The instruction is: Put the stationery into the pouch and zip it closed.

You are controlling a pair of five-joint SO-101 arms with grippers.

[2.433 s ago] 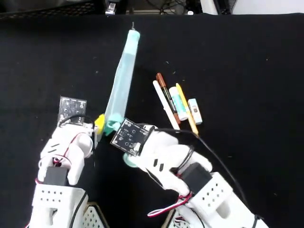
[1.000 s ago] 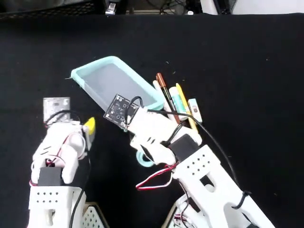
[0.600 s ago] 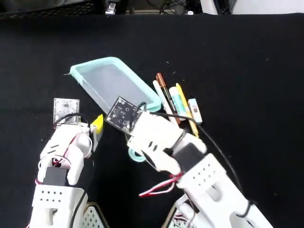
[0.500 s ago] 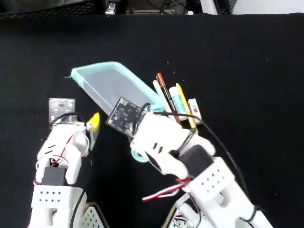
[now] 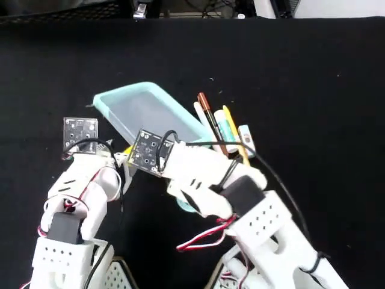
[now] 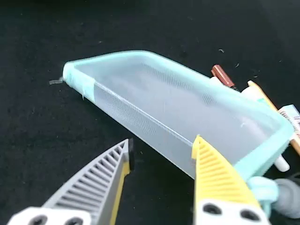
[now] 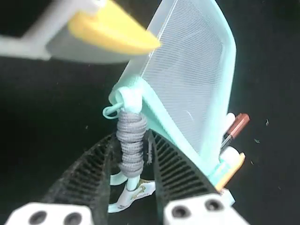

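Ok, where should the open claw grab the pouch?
Probably the long edge of the pouch nearest the left gripper, coming in from that side. That edge is thin and straight, the open jaws face it, and the right gripper is shut on the cord at one end.

Pouch translucent mesh (teal cloth trim); table matt black.

Mesh pouch, grey cord clamped in end effector

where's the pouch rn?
High view: the pouch sits on the black table centre-left, just left of the pens, its grey cord pinched by the right gripper.
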